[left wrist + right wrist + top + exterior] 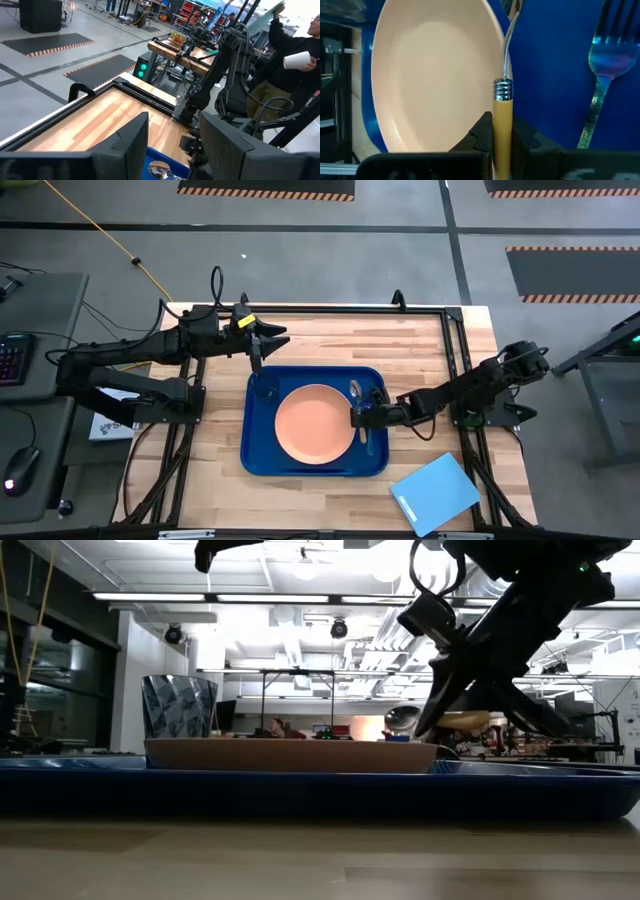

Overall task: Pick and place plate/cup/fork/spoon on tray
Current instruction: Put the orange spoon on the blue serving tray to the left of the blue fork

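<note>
Right gripper (pixel 358 416) pinching yellow-handled silver spoon (pixel 503 107) inside dark-blue rectangular plastic tray (pixel 262 460), at 3 o'clock of round salmon-pink plate (pixel 313 423). Left gripper (pixel 256 363) over tray's 11 o'clock corner, jaws part open, empty.

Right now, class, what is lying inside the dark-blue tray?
Inside the tray: the plate, cup, fork, and the spoon, gripped by the right hand. Whatever lies beneath the plate is covered.

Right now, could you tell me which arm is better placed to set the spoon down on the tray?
The right. Its gripper is shut on the spoon over the tray, beside the plate. The left gripper hangs open above the cup.
</note>
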Robot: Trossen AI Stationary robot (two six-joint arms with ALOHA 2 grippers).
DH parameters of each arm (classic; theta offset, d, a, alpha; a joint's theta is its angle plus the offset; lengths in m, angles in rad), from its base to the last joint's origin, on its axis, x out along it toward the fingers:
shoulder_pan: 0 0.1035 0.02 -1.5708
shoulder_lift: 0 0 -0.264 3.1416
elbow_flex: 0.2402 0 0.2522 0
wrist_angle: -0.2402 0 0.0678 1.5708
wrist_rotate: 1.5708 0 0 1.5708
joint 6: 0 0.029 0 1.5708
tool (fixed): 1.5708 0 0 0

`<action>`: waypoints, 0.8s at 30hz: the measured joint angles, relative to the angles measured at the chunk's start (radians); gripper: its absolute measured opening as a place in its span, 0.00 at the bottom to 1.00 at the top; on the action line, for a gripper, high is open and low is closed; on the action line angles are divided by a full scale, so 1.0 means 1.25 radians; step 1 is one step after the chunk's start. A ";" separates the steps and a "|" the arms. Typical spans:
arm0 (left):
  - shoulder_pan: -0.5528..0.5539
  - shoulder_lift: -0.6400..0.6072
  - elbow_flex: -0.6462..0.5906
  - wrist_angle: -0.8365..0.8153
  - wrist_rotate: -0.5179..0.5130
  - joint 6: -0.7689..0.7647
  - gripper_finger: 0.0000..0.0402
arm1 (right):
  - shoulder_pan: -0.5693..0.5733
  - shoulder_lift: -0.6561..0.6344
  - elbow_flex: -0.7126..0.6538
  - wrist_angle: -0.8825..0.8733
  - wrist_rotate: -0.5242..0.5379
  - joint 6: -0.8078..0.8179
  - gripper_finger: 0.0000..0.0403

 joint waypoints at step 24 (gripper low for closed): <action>0.000 0.000 0.000 0.000 0.000 0.005 0.41 | 0.001 0.030 0.000 -0.030 -0.033 -0.016 0.03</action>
